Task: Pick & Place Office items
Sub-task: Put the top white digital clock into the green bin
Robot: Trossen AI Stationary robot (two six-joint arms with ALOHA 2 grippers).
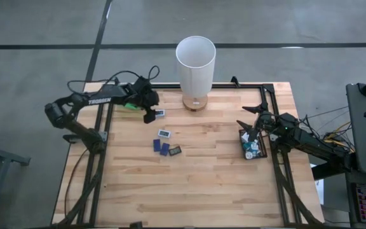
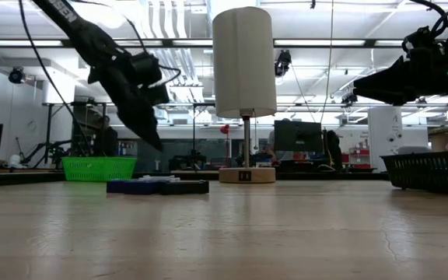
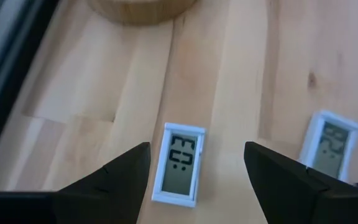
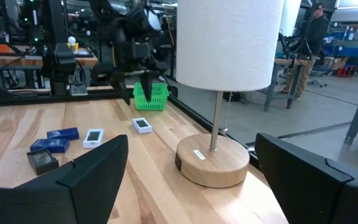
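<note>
Near the back left of the wooden surface (image 1: 202, 165), the left end effector (image 3: 194, 165) hangs with its fingers spread apart, empty, directly over a small white digital display (image 3: 179, 163) lying flat beside the lamp (image 1: 196, 67) with its round wooden base. A second white display (image 1: 164, 133) lies nearer the middle, with two dark blue pieces (image 1: 161, 147) and a black piece (image 1: 175, 151) just beside it. At the surface's right edge, the right end effector (image 1: 251, 130) is wide open and empty above a black tray (image 1: 242, 145) holding more small items. A green basket (image 4: 150, 96) sits at the back left.
</note>
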